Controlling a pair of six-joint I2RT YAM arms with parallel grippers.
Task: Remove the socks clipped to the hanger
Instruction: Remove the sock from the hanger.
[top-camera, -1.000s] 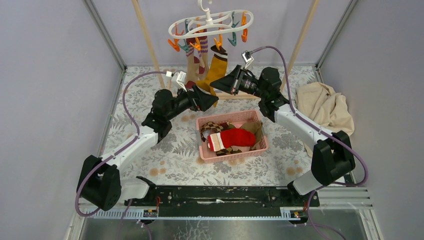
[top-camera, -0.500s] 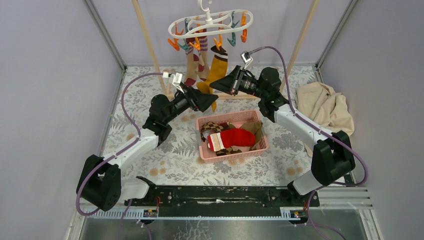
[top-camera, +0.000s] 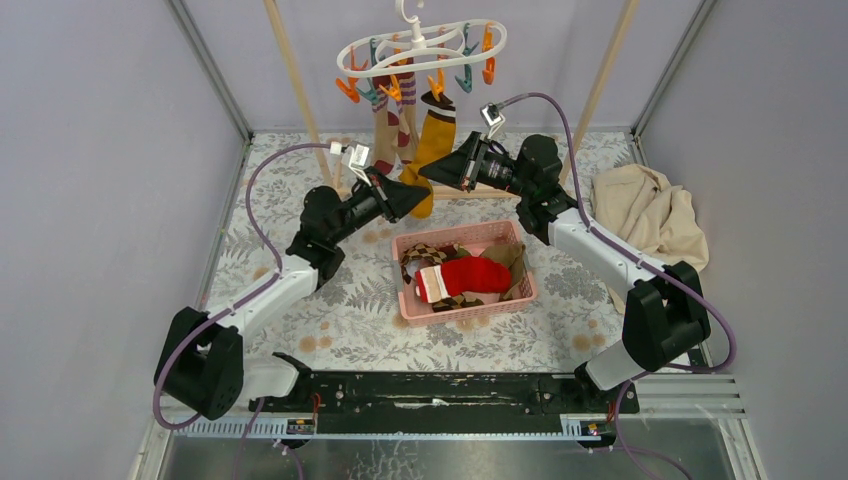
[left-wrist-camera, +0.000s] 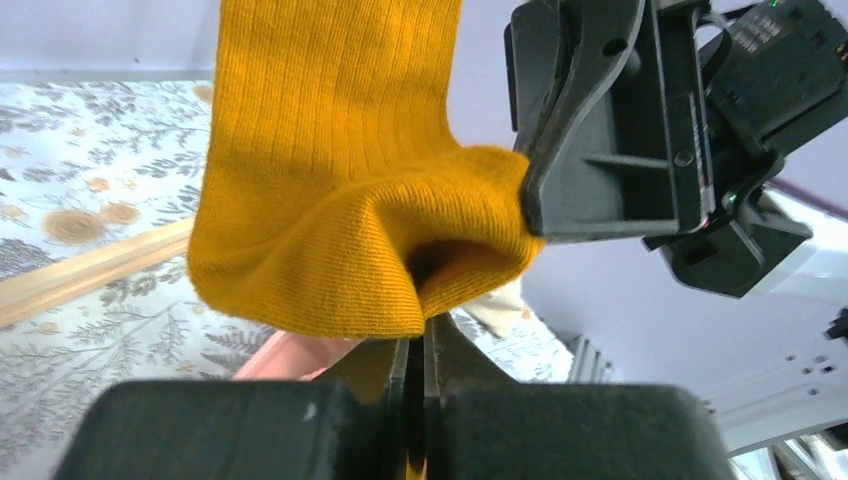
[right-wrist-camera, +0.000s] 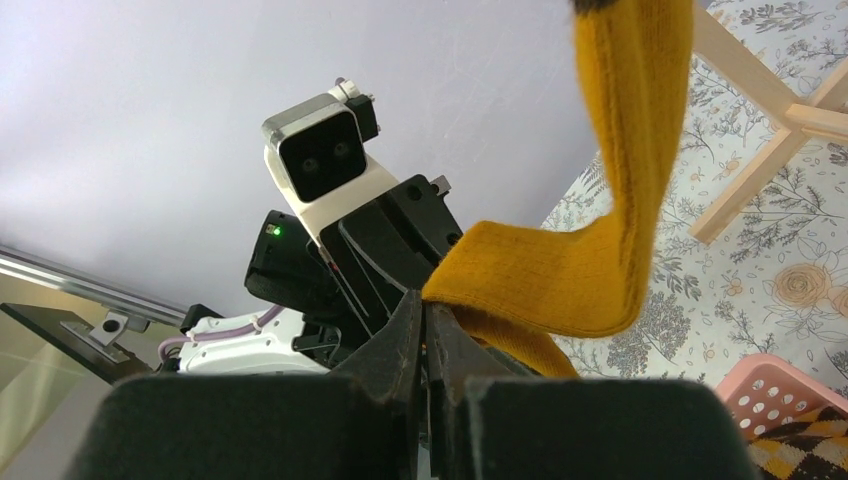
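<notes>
The white hanger (top-camera: 420, 45) hangs at the top with coloured clips. Three socks are still clipped to it: two maroon-striped ones (top-camera: 385, 130) and a mustard yellow sock (top-camera: 433, 135). My left gripper (top-camera: 415, 197) is shut on the lower fold of the mustard sock (left-wrist-camera: 330, 180), and the fabric puckers at the fingertips (left-wrist-camera: 418, 345). My right gripper (top-camera: 427, 172) is shut on the same sock (right-wrist-camera: 560, 280) above its toe, jaws together (right-wrist-camera: 425, 312). Both grippers meet at the sock's foot from opposite sides.
A pink basket (top-camera: 470, 312) below the grippers holds several removed socks, a red Santa one (top-camera: 470, 275) on top. A beige cloth (top-camera: 650, 215) lies at the right. Wooden rack poles (top-camera: 290, 80) stand on both sides, with a base bar (left-wrist-camera: 90, 270) behind.
My left gripper has moved up to the mustard sock's foot and closed on it. The right gripper has stayed shut in place.
</notes>
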